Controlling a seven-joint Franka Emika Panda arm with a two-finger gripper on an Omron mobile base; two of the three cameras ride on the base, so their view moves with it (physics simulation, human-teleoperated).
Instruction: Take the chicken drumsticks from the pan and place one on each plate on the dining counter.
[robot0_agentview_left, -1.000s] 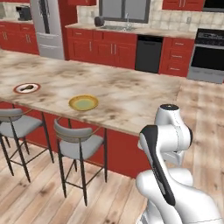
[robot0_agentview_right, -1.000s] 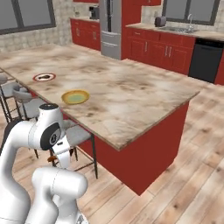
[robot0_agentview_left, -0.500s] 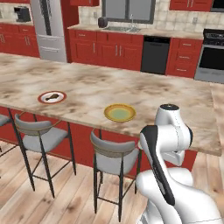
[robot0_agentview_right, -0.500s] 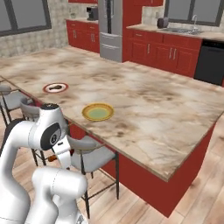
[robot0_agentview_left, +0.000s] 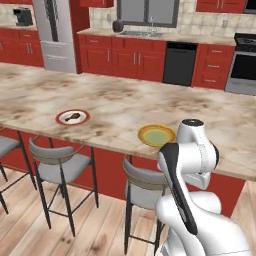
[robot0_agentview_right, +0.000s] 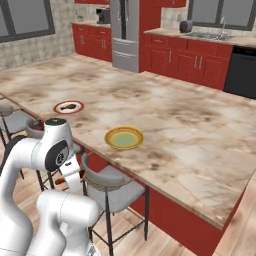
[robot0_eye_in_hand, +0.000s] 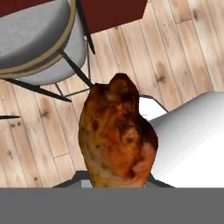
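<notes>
I am reading the hand view first. A chicken drumstick (robot0_eye_in_hand: 117, 138) is sitting right at the gripper, rising from the bottom middle of that view, thick end low and narrower end pointing up. It is covering the fingertips, so I cannot tell how far apart the fingers are standing or whether they are clamping the meat; I am only seeing the drumstick hanging directly in front of the hand. Behind it I am seeing a wooden floor (robot0_eye_in_hand: 183, 52) and a grey-cushioned stool (robot0_eye_in_hand: 37, 41).

In the right base view, a small orange-brown piece (robot0_agentview_right: 60, 181) is showing beside the arm's lower link, below the edge of the dining counter (robot0_agentview_right: 200, 145) and near a stool (robot0_agentview_right: 112, 187). It is too small for me to confirm as the held drumstick.

Taking the dining counter as the landmark, the yellow plate (robot0_agentview_left: 156, 135) is lying near its stool-side edge, just beyond the arm's upper joint, and it is bare. The red-rimmed white plate (robot0_agentview_left: 73, 117) is lying farther along the same edge, well apart from the yellow one, and is carrying the other drumstick (robot0_agentview_left: 72, 118) at its middle. In the right base view both plates (robot0_agentview_right: 124, 138) (robot0_agentview_right: 69, 107) are sitting along that same edge.
</notes>
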